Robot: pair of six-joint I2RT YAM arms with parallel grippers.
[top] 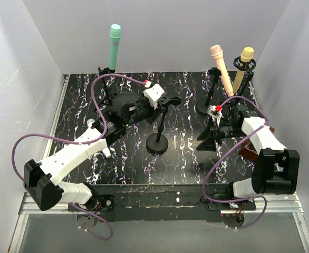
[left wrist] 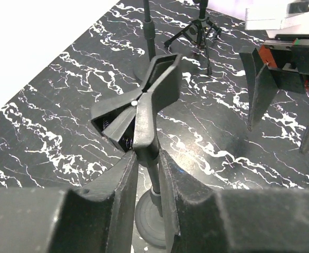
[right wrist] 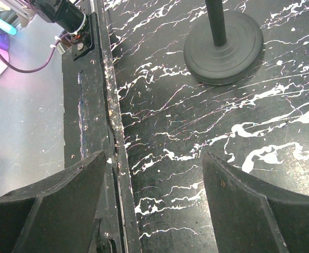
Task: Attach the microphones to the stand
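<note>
The teal-green microphone (top: 114,45) stands in a stand at the back left. The peach-pink microphone (top: 221,67) and the yellow-tan microphone (top: 243,64) stand in stands at the back right. The white microphone lies on the table at the left, partly hidden under my left arm. A black round-base stand (top: 157,142) stands mid-table with an empty spring clip (left wrist: 144,97) on top. My left gripper (left wrist: 148,168) is shut on the neck just under that clip, also seen from above (top: 155,107). My right gripper (right wrist: 154,174) is open and empty low over the table, to the right of the stand (top: 211,138).
The stand's round base (right wrist: 223,45) lies just beyond the right fingers. The table's front edge rail (right wrist: 109,105) runs under the right gripper. A tripod stand (left wrist: 196,31) and the right gripper's fingers (left wrist: 260,89) show beyond the clip. White walls enclose the table.
</note>
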